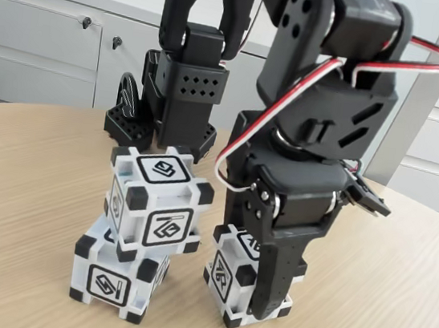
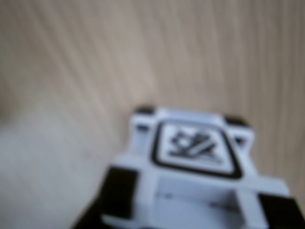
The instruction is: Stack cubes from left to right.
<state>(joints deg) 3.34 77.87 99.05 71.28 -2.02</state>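
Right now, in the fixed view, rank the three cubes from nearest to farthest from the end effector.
1. The right cube, at the end effector itself, on the table.
2. The top cube, to its left, tilted on the stack.
3. The bottom cube, farther left, under the top cube.

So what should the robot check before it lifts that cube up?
1. Fingers down around the single cube: ok.
2. Fingers squeezing it tight: cannot tell.
3. Top cube sits straight on the bottom cube: not ok, it is twisted and hangs over.
4. Room on the top cube's upper face: ok.
5. Table bare beside the stack: ok.
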